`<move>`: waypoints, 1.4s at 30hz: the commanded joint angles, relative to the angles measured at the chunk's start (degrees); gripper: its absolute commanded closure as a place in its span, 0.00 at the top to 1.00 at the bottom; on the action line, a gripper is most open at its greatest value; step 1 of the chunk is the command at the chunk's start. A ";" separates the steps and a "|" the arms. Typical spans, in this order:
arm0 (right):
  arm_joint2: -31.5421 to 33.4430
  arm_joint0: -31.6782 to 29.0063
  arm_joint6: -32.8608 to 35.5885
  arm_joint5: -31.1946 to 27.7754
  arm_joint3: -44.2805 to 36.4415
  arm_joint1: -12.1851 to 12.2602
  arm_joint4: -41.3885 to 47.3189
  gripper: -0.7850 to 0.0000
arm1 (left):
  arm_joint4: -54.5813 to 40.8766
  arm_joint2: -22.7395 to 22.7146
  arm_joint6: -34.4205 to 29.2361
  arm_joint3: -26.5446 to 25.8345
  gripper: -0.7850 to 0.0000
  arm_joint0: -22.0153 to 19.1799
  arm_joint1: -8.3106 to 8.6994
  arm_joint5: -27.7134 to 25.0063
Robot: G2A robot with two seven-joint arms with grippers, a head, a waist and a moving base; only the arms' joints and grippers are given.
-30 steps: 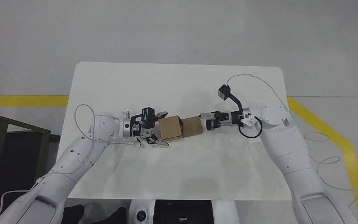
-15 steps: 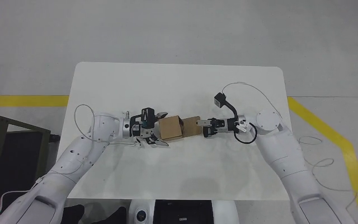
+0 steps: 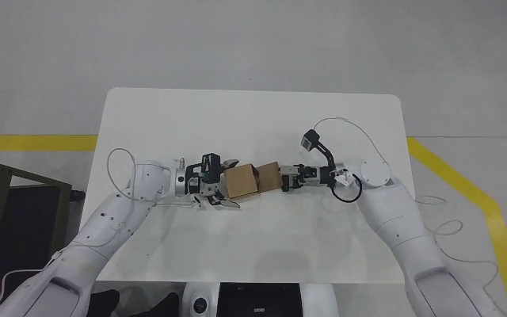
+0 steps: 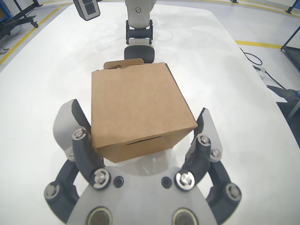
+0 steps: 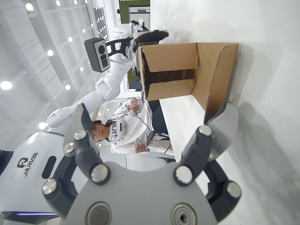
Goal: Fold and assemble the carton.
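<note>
A brown carton (image 3: 240, 181) lies on its side at the middle of the white table (image 3: 158, 119). My left gripper (image 3: 230, 184) is open around its closed end, one finger on each side wall, as the left wrist view shows (image 4: 139, 110) around the carton (image 4: 138, 104). The other end of the carton (image 5: 171, 87) is open, with dark inside and a side flap (image 5: 218, 71) standing out from it. My right gripper (image 5: 154, 108) is open, and one of its fingers (image 5: 222, 115) is against that flap's outer edge. From above, the right gripper (image 3: 286, 180) sits just right of the flap (image 3: 269, 173).
The table has free white surface all around the carton, front, back and both sides. A thin cable (image 3: 348, 119) loops above the right arm. A yellow floor line (image 3: 47, 143) runs beside the table's left edge.
My right gripper has moved left toward the carton and the open flap still stands out from the open end. The left gripper and carton have stayed put.
</note>
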 commanded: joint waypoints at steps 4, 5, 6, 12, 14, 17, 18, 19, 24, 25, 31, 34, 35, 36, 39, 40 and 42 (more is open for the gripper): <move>-1.15 1.41 1.98 -1.04 2.33 -0.84 3.61 1.00 | 0.20 0.14 0.06 0.19 1.00 -0.11 -0.03 -0.02; -1.25 1.59 2.03 -1.00 2.63 -0.94 4.22 1.00 | 0.25 0.14 0.13 0.26 1.00 -0.13 -0.02 -0.03; -1.30 1.70 2.13 -0.90 2.82 -1.01 4.89 1.00 | 0.30 0.14 0.22 0.33 1.00 -0.15 -0.01 -0.04; -1.40 1.57 5.04 2.01 1.71 -1.18 10.45 1.00 | 0.68 0.17 0.54 0.46 1.00 -0.17 0.05 -0.02; -1.30 1.37 5.96 2.92 0.84 -1.17 12.33 1.00 | 0.74 0.17 0.62 0.49 1.00 -0.17 0.07 -0.03; -1.41 1.64 7.07 4.03 -0.21 -0.92 12.23 1.00 | 0.82 0.12 0.75 0.51 1.00 -0.17 0.11 -0.08; -1.44 1.78 7.39 4.35 -0.60 -0.82 12.06 1.00 | 0.85 0.10 0.78 0.52 1.00 -0.17 0.13 -0.10; -1.49 1.99 7.62 4.58 -0.98 -0.70 11.63 1.00 | 0.87 0.08 0.82 0.53 1.00 -0.18 0.15 -0.12; -2.70 3.02 9.23 6.18 -3.17 -0.16 9.22 1.00 | 0.83 0.06 0.86 0.61 1.00 -0.17 0.18 -0.21; -3.05 3.20 9.41 6.36 -3.56 -0.10 8.96 1.00 | 0.82 0.07 0.85 0.61 1.00 -0.17 0.18 -0.20; -5.23 4.02 9.23 6.18 -4.63 0.17 8.34 1.00 | 0.79 0.21 0.80 0.60 1.00 -0.23 0.15 -0.24; -6.22 4.30 9.06 6.01 -5.27 0.25 8.78 1.00 | 0.76 0.26 0.80 0.62 1.00 -0.26 0.14 -0.22; -6.50 4.40 8.95 5.90 -5.50 0.28 8.94 1.00 | 0.75 0.27 0.80 0.62 1.00 -0.27 0.14 -0.22; -6.83 4.48 8.89 5.83 -5.62 0.32 8.92 1.00 | 0.74 0.28 0.79 0.62 1.00 -0.28 0.14 -0.22; -7.63 4.72 8.31 5.26 -5.47 0.33 9.74 1.00 | 0.65 0.33 0.86 0.58 1.00 -0.22 0.13 -0.18; -7.85 4.79 8.01 4.96 -5.28 0.29 10.19 1.00 | 0.68 0.38 0.85 0.52 1.00 -0.21 0.12 -0.23; -8.57 5.06 7.72 4.68 -4.70 0.21 10.16 1.00 | 0.66 0.42 0.83 0.51 1.00 -0.22 0.11 -0.22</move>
